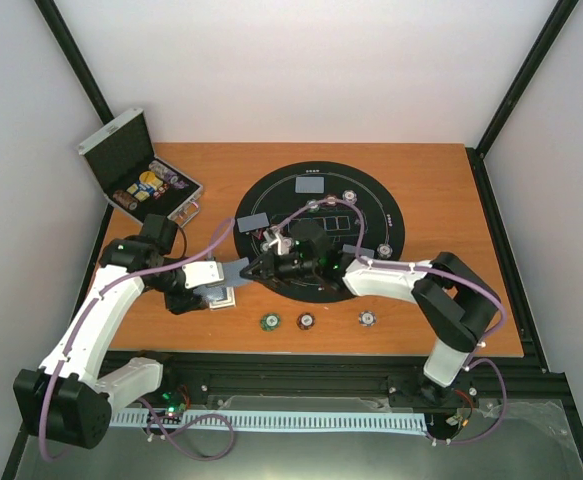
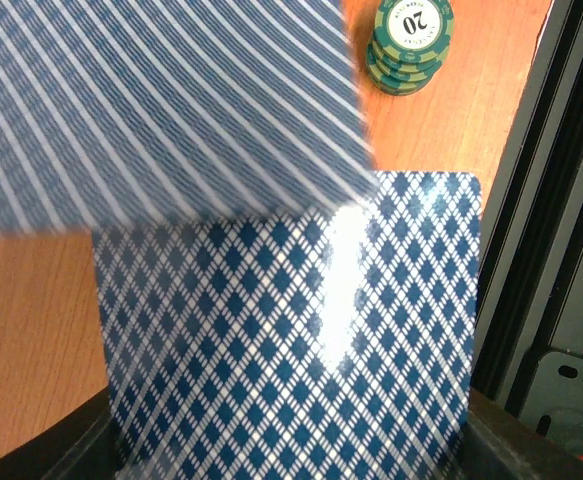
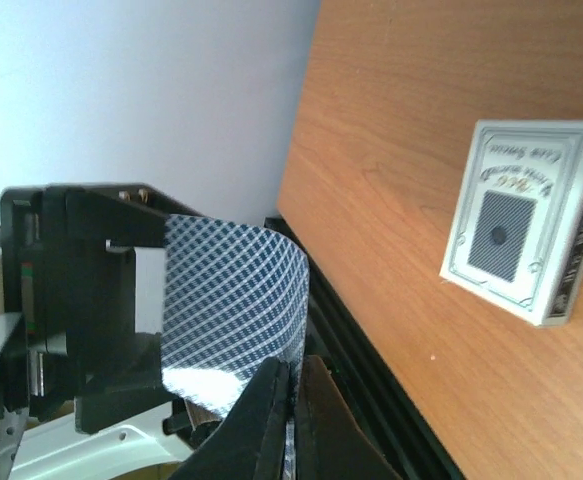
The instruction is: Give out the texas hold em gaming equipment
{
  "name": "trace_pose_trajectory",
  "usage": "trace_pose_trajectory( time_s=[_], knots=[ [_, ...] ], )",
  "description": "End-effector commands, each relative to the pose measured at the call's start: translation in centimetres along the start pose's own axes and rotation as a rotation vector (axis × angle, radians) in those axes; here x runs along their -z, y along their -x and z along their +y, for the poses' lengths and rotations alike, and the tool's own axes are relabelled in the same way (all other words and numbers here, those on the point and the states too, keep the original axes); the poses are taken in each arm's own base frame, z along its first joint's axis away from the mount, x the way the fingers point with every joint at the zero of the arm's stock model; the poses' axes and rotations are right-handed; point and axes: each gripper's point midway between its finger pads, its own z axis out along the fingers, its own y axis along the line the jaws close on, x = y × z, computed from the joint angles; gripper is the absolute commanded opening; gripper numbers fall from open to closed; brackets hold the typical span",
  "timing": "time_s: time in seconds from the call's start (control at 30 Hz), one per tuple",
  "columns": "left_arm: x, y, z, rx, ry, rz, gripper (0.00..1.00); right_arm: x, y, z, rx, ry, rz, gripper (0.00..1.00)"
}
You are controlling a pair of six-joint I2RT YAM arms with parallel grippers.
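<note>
Two grippers met above the near left part of the table. My left gripper was clamped on the playing cards. My right gripper was pinched tight on the edge of the top card, which bowed between them. A card box sat on the wood just beside the left gripper. Along the near edge stood green chips, brown-red chips and purple-white chips, well apart. My right arm lay across the near rim of the round black mat, hiding part of it; dealt cards lay face down on the mat. At the far left, the silver case stood open, with small coloured pieces inside that I could not make out.
</note>
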Motion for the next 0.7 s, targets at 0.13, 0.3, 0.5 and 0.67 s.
trace_pose_trajectory(
  time_s=[0.13,0.3,0.5,0.67],
  knots=[
    [1.2,0.6,-0.3,-0.029,0.023,-0.029,0.01,4.2,6.4,-2.4,0.028,-0.089,-0.084,0.03],
    [1.5,0.4,-0.6,-0.026,0.02,-0.022,0.01,4.2,11.1,-6.8,0.005,-0.189,-0.079,0.03],
    [1.7,0.3,-0.8,-0.025,0.027,-0.024,0.01,2.4,16.3,-10.1,-0.005,-0.259,-0.078,0.03],
    [1.6,0.3,-0.8,-0.016,0.018,-0.022,0.01,0.6,18.6,-12.0,-0.025,-0.286,-0.066,0.03]
  ],
)
